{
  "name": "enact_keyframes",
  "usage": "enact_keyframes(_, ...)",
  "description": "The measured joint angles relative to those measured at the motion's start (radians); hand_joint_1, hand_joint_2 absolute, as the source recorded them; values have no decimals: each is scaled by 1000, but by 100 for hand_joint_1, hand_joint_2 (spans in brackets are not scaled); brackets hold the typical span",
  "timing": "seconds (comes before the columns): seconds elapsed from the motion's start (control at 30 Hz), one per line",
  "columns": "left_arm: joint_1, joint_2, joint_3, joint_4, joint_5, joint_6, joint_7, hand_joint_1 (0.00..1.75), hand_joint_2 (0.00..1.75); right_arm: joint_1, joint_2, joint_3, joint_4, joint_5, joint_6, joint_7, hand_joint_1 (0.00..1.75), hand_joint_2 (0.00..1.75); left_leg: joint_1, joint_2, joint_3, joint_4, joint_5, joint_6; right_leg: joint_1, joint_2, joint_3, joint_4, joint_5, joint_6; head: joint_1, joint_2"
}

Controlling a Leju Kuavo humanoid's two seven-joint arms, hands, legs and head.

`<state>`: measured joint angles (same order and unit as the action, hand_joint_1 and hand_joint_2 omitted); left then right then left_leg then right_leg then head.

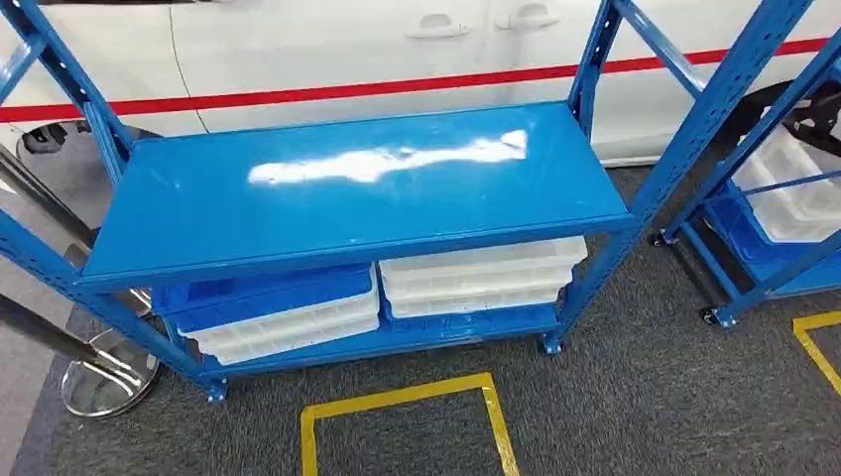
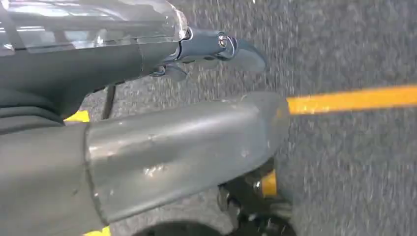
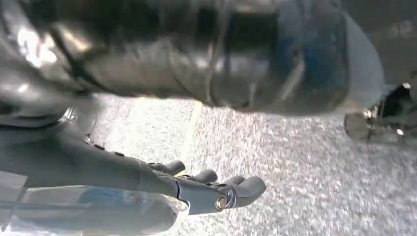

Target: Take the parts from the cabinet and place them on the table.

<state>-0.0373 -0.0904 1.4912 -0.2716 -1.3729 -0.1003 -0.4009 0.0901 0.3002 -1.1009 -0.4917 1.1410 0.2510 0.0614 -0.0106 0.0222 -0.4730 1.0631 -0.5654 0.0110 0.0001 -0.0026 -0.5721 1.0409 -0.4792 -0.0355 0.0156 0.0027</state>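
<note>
1. Left hand (image 2: 162, 147), seen in left wrist view, hangs over grey carpet (image 2: 344, 172); a clear plastic-looking thing (image 2: 93, 24) lies along the dark fingers (image 2: 216, 46). Looks like the hand's own covering, not a held part.
2. Right hand (image 3: 147, 182) hangs low too, over the same carpet. Clear item (image 3: 88, 211) is the hand's own covering, nothing held. Fingers look mostly straight, not curled tight. A big blurred clear shape (image 3: 275, 54) crosses that view; can't tell what it is.
3. Blue rack (image 1: 357, 188) stands at 12 o'clock in head view. Its upper shelf shows bare blue metal w/ glare.
4. Lower shelf: blue and white bins (image 1: 273, 312) at 7 o'clock of the shelf, white stacked trays (image 1: 481, 273) at 5 o'clock. Contents not visible from here.
5. Second rack w/ white trays (image 1: 793, 188) at 3 o'clock. White car body w/ red stripe (image 1: 397, 89) behind the racks.
6. Yellow floor-tape box (image 1: 397, 416) at 6 o'clock, just in front of the rack.
7. Progress, my read: neither hand carries a part, so a pick-up must come before any placing. No table in sight, so robot prob. needs to turn or walk to it before placing.
8. Whether more parts remain in the cabinet: can't tell, bins hide it.
</note>
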Motion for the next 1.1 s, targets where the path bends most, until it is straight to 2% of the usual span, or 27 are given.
enact_keyframes(0.03,-2,-1,0,0,-2,-1,0,0,0,-4,0,-4,-2,-5,1,1,0,0,3,-9,-22,41,-38,-9,-2,3,1,-3,2,-4,0,0)
enact_keyframes(0.1,-2,-1,0,0,-2,0,0,0,0,-10,2,-9,-2,-8,5,1,0,0,12,-14,-92,168,-113,-19,-3,13,-3,-2,2,-5,0,0)
enact_keyframes(0.13,-1,0,0,0,-2,0,0,0,0,-11,2,-12,-3,-8,7,1,0,0,16,-13,-124,224,-133,-24,-4,20,-3,-2,2,-5,0,0)
enact_keyframes(0.17,1,0,0,0,-2,1,0,0,0,-11,3,-15,-3,-8,9,1,0,0,20,-13,-140,242,-125,-27,-6,23,-2,-2,1,-5,0,0)
enact_keyframes(0.2,3,0,0,0,-2,2,0,0,0,-11,4,-17,-4,-7,9,1,0,0,24,-13,-135,215,-95,-32,-7,28,0,-2,0,-3,0,0)
enact_keyframes(0.23,3,0,0,0,-2,2,0,0,0,-11,4,-18,-4,1,3,2,0,0,27,-13,-115,154,-48,-35,-10,31,3,-1,-2,0,0,0)
enact_keyframes(0.27,3,0,0,0,-2,2,0,0,0,-10,6,-18,-4,9,-9,2,0,0,32,-14,-79,59,16,-41,-13,35,7,1,-5,4,0,0)
enact_keyframes(0.3,3,0,0,0,-2,2,0,0,0,-10,7,-18,-4,15,-15,3,0,0,36,-18,-49,-26,59,-45,-13,36,9,2,-8,10,0,0)
enact_keyframes(0.33,2,-1,0,0,-2,3,0,0,0,-11,6,-21,-4,20,-23,3,0,0,29,-24,-56,-28,19,-38,-13,38,12,6,-7,17,0,0)
enact_keyframes(0.37,2,0,0,0,-2,3,0,0,0,-13,6,-23,-4,20,-26,4,0,0,25,-23,-58,-27,-1,-21,-11,41,6,6,-7,25,0,0)
enact_keyframes(0.4,4,0,0,0,-2,5,1,0,0,-14,6,-23,-4,21,-26,4,0,0,24,-24,-58,-29,47,-11,-9,41,5,6,-9,31,0,0)
enact_keyframes(0.47,7,0,0,0,-2,6,2,0,0,-15,6,-28,-4,25,-26,4,0,0,27,-23,-55,-33,55,5,-6,41,11,4,-10,43,0,0)
enact_keyframes(0.5,4,-1,0,0,-3,6,2,0,0,-16,6,-30,-4,26,-26,4,0,0,30,-18,-52,-38,62,15,-12,33,10,17,-21,47,0,0)
enact_keyframes(0.53,3,-1,0,0,-3,6,2,0,0,-17,6,-31,-4,28,-26,4,0,0,29,-18,-54,-38,63,20,-12,18,-5,49,-49,50,0,0)
enact_keyframes(0.57,4,-1,0,0,-3,6,2,0,0,-19,6,-31,-4,28,-25,4,0,175,29,-17,-57,-38,65,24,-12,14,-35,110,-88,52,0,0)
enact_keyframes(0.6,5,-1,0,-1,-3,6,3,0,0,-21,6,-32,-4,29,-25,4,0,175,27,-13,-59,-37,65,25,-13,14,-72,190,-128,54,0,0)
enact_keyframes(0.63,7,-1,0,-1,-3,6,3,0,0,-21,6,-32,-4,31,-26,4,0,175,25,-9,-62,-37,65,26,-13,13,-109,264,-156,56,0,0)
enact_keyframes(0.67,8,-1,0,-1,-3,6,3,0,0,-21,6,-34,-4,32,-26,4,0,175,24,-7,-63,-37,65,26,-13,12,-126,299,-159,56,0,0)
enact_keyframes(0.7,9,-1,0,-1,-3,6,4,0,0,-21,6,-36,-4,34,-26,5,0,175,23,-6,-63,-37,65,26,-13,12,-125,295,-145,55,0,0)
enact_keyframes(0.73,9,-1,0,-1,-3,5,4,0,0,-21,6,-39,-4,34,-29,6,0,175,21,-6,-62,-37,64,27,-13,11,-99,242,-104,52,0,0)
enact_keyframes(0.8,8,-1,0,-1,-3,4,5,0,0,-21,6,-43,-4,37,-31,9,0,175,22,-6,-56,-36,61,27,-15,7,-13,72,-20,46,0,0)
enact_keyframes(0.83,8,-2,0,-1,-3,3,5,0,0,-22,6,-45,-3,40,-37,14,0,175,16,-6,-56,-33,58,24,-18,6,12,15,-20,63,0,0)
enact_keyframes(0.87,8,4,0,-6,-3,3,6,0,0,-23,8,-45,0,46,-42,22,0,175,5,-7,-64,-23,52,23,-18,7,13,5,-21,70,0,0)
enact_keyframes(0.9,8,4,0,-6,-4,3,6,0,0,-27,8,-45,0,51,-48,22,0,175,4,-7,-65,-28,54,28,-18,10,10,9,-24,47,-2,0)
enact_keyframes(0.93,7,4,0,-6,-4,3,6,0,0,-28,8,-47,2,51,-59,21,0,175,2,-8,-63,-29,53,23,-17,10,11,8,-20,48,-2,0)
enact_keyframes(1.07,8,3,0,-8,-3,3,7,0,0,-31,8,-59,5,48,-73,17,0,175,5,-9,-60,-34,56,18,-10,9,12,8,-23,41,-1,0)
enact_keyframes(1.1,8,3,0,-9,-3,3,8,0,0,-32,8,-61,5,48,-73,17,0,0,6,-9,-59,-35,56,18,-10,9,12,8,-23,39,-2,0)
